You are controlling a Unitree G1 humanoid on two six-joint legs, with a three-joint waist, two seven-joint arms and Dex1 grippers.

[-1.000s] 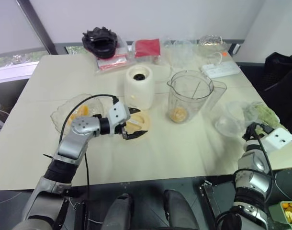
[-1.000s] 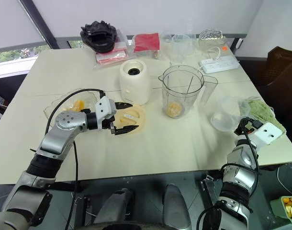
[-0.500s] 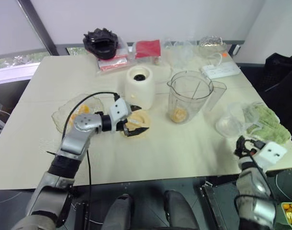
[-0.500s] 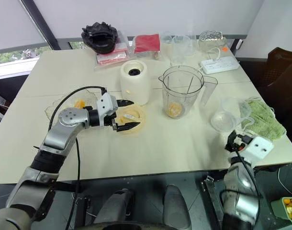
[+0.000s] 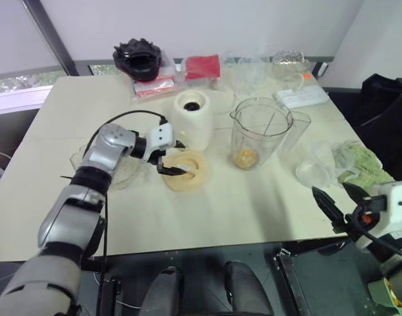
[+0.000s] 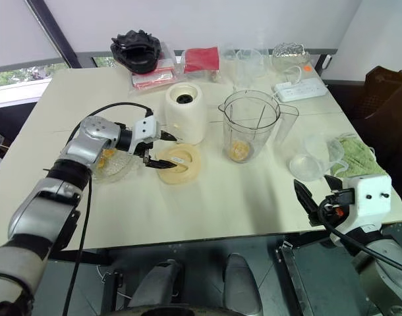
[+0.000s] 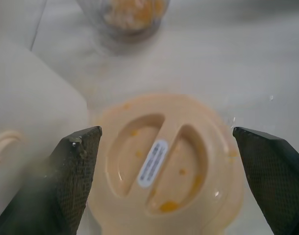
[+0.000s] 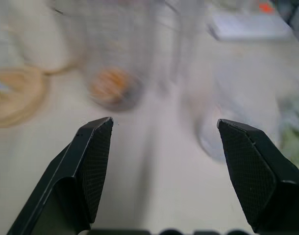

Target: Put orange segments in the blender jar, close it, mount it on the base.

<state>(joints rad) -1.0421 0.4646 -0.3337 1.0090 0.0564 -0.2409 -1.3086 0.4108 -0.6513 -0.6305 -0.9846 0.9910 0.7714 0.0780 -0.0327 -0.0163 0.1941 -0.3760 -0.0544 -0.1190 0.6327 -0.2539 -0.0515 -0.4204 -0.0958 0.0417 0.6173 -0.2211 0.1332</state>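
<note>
While my left pincer [image 5: 172,158] hangs spread wide over the flat cream lid [image 5: 186,170], one finger on each side of it, nothing is gripped. I see the blender jar [image 5: 260,133] standing upright on the surface [image 5: 254,204], just right of the cream base [image 5: 192,119], with orange segments [image 5: 245,157] at its bottom. More segments sit in the glass bowl [image 5: 125,172] left of the lid. My right pincer [image 5: 339,203] is spread and empty at the surface's near right edge.
</note>
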